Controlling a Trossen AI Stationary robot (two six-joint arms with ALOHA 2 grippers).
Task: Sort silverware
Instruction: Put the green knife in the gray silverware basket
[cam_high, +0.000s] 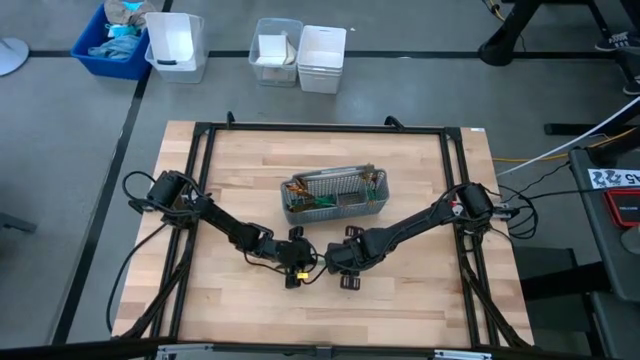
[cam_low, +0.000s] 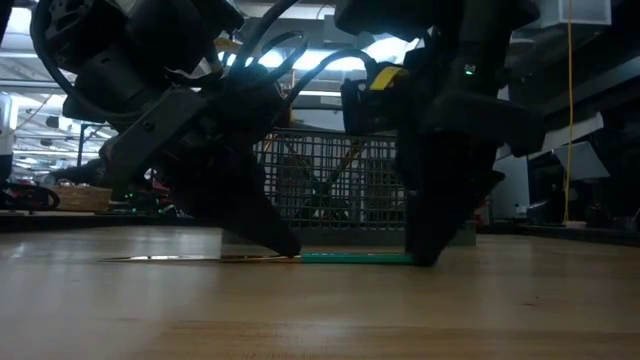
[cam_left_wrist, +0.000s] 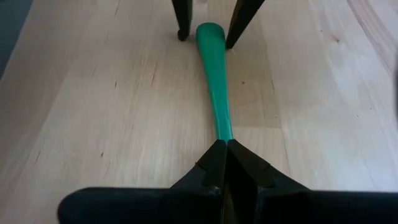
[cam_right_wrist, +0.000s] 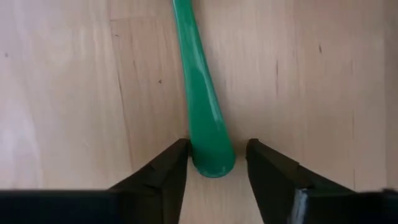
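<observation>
We judge the sort nearly done: one teal-handled utensil (cam_left_wrist: 214, 68) lies flat mid-desk, our left claw (cam_left_wrist: 225, 149) clamped on its neck, our right claw (cam_right_wrist: 214, 158) apart astride its handle end; the mesh caddy (cam_high: 335, 195) already holds silverware.

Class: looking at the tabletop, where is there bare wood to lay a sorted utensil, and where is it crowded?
Bare wood lies along the table front edge and between the mesh caddy and the back rail. It is crowded mid-table, where left gripper and right gripper meet at a teal-handled utensil.

Two dark jointed arms trailing black cables; tapered black claw fingers (cam_right_wrist: 168, 171); seemingly a yellow marking near one wrist.
</observation>
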